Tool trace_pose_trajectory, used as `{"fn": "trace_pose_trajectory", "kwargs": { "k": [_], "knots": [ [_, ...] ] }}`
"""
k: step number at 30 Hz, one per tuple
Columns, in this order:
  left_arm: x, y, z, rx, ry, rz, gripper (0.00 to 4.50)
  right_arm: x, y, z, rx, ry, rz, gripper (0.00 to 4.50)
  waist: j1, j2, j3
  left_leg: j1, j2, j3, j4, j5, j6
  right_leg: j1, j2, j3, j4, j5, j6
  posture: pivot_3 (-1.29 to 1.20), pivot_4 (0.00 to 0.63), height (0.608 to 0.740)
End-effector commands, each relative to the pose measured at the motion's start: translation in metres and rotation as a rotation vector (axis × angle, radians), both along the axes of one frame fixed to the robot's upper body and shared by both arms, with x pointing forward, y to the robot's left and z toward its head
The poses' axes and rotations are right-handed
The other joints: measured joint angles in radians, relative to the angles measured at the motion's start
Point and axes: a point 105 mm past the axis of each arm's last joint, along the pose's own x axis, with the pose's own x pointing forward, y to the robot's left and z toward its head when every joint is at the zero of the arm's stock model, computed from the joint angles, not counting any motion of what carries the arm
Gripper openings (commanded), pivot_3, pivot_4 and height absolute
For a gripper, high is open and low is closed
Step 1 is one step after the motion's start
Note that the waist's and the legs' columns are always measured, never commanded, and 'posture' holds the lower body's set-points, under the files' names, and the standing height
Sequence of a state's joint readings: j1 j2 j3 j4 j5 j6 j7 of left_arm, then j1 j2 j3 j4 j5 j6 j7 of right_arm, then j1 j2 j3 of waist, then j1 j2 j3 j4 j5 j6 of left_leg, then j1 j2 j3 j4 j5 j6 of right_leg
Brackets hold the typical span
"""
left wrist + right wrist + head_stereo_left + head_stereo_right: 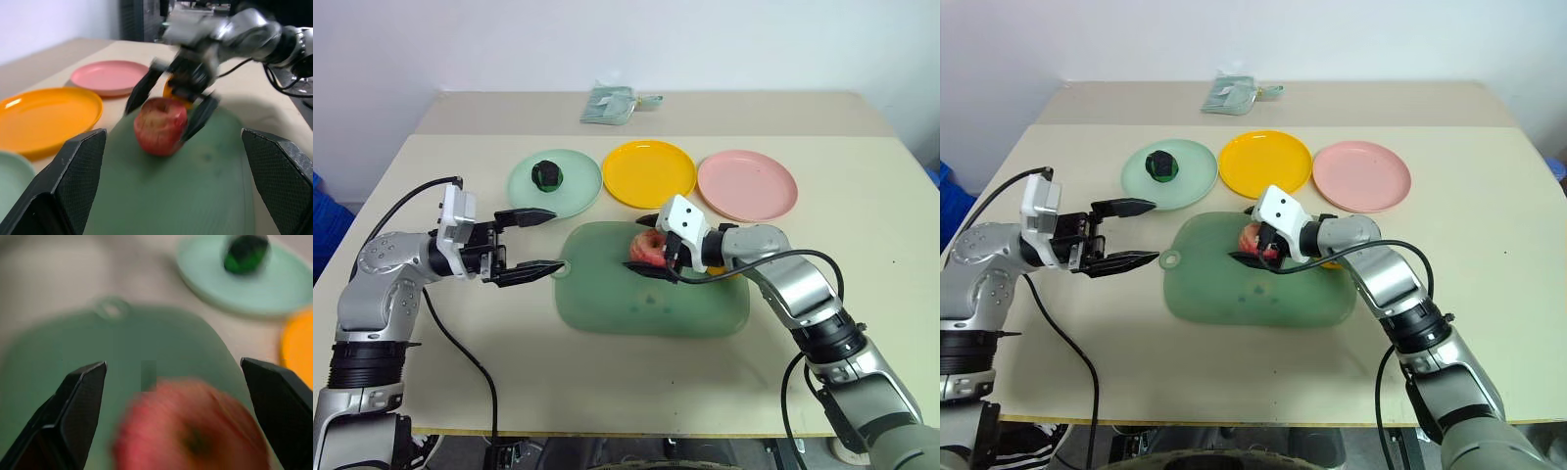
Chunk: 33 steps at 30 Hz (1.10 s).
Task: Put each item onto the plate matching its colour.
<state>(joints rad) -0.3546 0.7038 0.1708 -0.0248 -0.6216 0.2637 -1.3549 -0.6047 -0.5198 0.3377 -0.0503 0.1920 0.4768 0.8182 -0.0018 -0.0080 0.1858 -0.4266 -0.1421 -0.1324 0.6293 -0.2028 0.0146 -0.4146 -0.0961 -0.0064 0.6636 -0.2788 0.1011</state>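
Observation:
The pink-red apple (647,248) lies on the translucent green cutting board (646,299). My right gripper (653,249) is open, with one finger on either side of the apple and not closed on it. Just behind that gripper, part of the orange-yellow lump (168,91) peeks out. The dark green ball (546,173) rests on the mint green plate (578,191). The yellow plate (649,173) and the pink plate (747,184) hold nothing. My left gripper (556,239) is open and empty, level, at the board's left end and pointing toward the apple.
A folded greenish cloth (610,103) lies at the far edge of the table, behind the plates. The three plates stand in a row beyond the board. Bare tabletop stretches to the left, right and front of the board.

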Motion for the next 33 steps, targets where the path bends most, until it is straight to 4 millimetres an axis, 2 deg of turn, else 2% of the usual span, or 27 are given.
{"fn": "trace_pose_trajectory", "kwargs": {
  "k": [1, 4, 7, 9, 11, 13, 15, 17, 19, 22, 25, 27, 28, 31, 33],
  "knots": [
    [-0.005, -0.005, 0.008, -0.016, -0.021, -0.005, 4.48, 0.008, -0.006, 0.003, -0.029, -0.047, -0.013, 4.50, -0.006, 0.000, 0.000, 0.000, 0.000, 0.000, -0.001, 0.002, -0.003, 0.001, 0.000, 0.000, 0.000, 0.000, 0.000, 0.00, 0.150, 0.740],
    [-0.005, -0.003, 0.007, -0.015, -0.023, 0.003, 4.48, 0.001, -0.006, -0.001, -0.030, -0.002, 0.018, 4.50, -0.011, 0.000, 0.000, 0.000, 0.000, 0.000, -0.001, 0.002, -0.003, 0.001, 0.000, 0.000, 0.000, 0.000, 0.000, 0.00, 0.150, 0.740],
    [-0.005, -0.002, 0.005, -0.003, -0.023, 0.004, 4.50, 0.001, -0.007, 0.000, 0.007, 0.031, 0.000, 3.71, -0.011, 0.000, 0.000, 0.000, 0.000, 0.000, -0.001, 0.002, -0.003, 0.001, 0.000, 0.000, 0.000, 0.000, 0.000, 0.00, 0.150, 0.740],
    [-0.003, -0.003, 0.007, -0.020, -0.022, 0.005, 4.50, 0.001, -0.003, 0.014, 0.055, -0.011, 0.006, 3.21, -0.009, 0.000, 0.000, 0.000, 0.000, 0.000, -0.001, 0.002, -0.003, 0.002, 0.000, 0.000, 0.000, 0.000, 0.000, 0.00, 0.150, 0.740],
    [0.000, -0.004, 0.007, -0.024, -0.029, 0.008, 4.50, 0.010, -0.001, 0.045, 0.211, -0.050, -0.042, 3.21, -0.010, 0.000, 0.000, 0.000, 0.000, 0.000, -0.001, 0.001, -0.002, 0.002, 0.000, 0.000, 0.000, 0.000, 0.000, 0.00, 0.150, 0.740],
    [0.009, -0.004, 0.006, -0.020, -0.033, 0.055, 4.50, 0.029, -0.013, 0.075, 0.340, -0.119, -0.162, 3.21, -0.011, 0.000, 0.000, 0.000, 0.000, 0.000, -0.001, 0.001, -0.002, 0.001, 0.000, 0.000, 0.000, 0.000, 0.000, 0.00, 0.150, 0.740],
    [0.018, -0.006, -0.001, -0.002, -0.016, 0.086, 4.50, 0.058, -0.045, 0.095, 0.408, -0.207, -0.366, 3.21, -0.010, 0.001, 0.001, 0.000, 0.000, 0.000, -0.001, 0.002, -0.003, 0.001, 0.000, 0.000, 0.001, 0.000, 0.000, 0.00, 0.150, 0.740],
    [0.026, -0.009, -0.002, -0.011, -0.013, 0.121, 4.50, 0.080, -0.077, 0.106, 0.451, -0.254, -0.554, 3.21, -0.005, 0.000, 0.001, 0.000, 0.000, 0.000, -0.001, 0.002, -0.004, 0.001, 0.000, 0.000, 0.001, 0.000, 0.000, 0.00, 0.150, 0.740],
    [0.030, -0.016, 0.002, -0.056, -0.049, 0.134, 4.50, 0.096, -0.111, 0.103, 0.386, -0.317, -0.735, 3.21, 0.000, 0.000, 0.000, 0.000, 0.000, 0.000, -0.001, 0.002, -0.004, 0.001, 0.000, 0.000, 0.000, 0.000, 0.000, 0.00, 0.150, 0.740],
    [0.034, -0.023, 0.007, -0.098, -0.068, 0.151, 4.50, 0.106, -0.139, 0.089, 0.282, -0.349, -0.855, 3.21, 0.004, 0.000, 0.000, 0.000, -0.001, 0.000, -0.002, 0.002, -0.004, 0.000, 0.000, 0.000, -0.001, 0.000, 0.000, 0.00, 0.150, 0.740],
    [0.038, -0.022, 0.008, -0.102, -0.084, 0.174, 4.50, 0.110, -0.145, 0.076, 0.260, -0.337, -0.872, 3.21, -0.013, 0.000, 0.001, -0.001, -0.001, 0.002, -0.004, 0.003, -0.004, 0.000, 0.000, 0.002, 0.000, 0.000, 0.000, 0.00, 0.150, 0.740],
    [0.039, -0.019, 0.007, -0.102, -0.084, 0.177, 4.50, 0.111, -0.142, 0.068, 0.308, -0.288, -0.855, 4.20, -0.025, 0.001, 0.001, -0.001, 0.000, 0.003, -0.004, 0.003, -0.004, -0.001, 0.000, 0.003, 0.000, 0.000, 0.000, 0.00, 0.150, 0.740],
    [0.039, -0.017, 0.007, -0.102, -0.087, 0.175, 4.50, 0.111, -0.142, 0.066, 0.343, -0.254, -0.860, 4.44, -0.030, 0.001, 0.001, 0.000, 0.000, 0.005, -0.004, 0.003, -0.004, -0.002, 0.000, 0.004, 0.001, 0.000, 0.000, 0.00, 0.150, 0.740],
    [0.039, -0.012, 0.009, -0.119, -0.088, 0.174, 4.50, 0.112, -0.147, 0.073, 0.310, -0.316, -0.877, 4.44, -0.042, 0.001, 0.001, 0.000, 0.001, 0.005, -0.005, 0.003, -0.005, -0.002, 0.001, 0.004, 0.001, 0.000, 0.000, 0.00, 0.150, 0.740],
    [0.039, -0.008, 0.008, -0.116, -0.088, 0.168, 4.50, 0.109, -0.147, 0.088, 0.322, -0.380, -0.846, 4.44, -0.042, 0.001, 0.001, 0.000, 0.001, 0.005, -0.005, 0.003, -0.005, -0.003, 0.001, 0.004, 0.001, 0.000, 0.000, 0.00, 0.150, 0.740]
  ]
}}
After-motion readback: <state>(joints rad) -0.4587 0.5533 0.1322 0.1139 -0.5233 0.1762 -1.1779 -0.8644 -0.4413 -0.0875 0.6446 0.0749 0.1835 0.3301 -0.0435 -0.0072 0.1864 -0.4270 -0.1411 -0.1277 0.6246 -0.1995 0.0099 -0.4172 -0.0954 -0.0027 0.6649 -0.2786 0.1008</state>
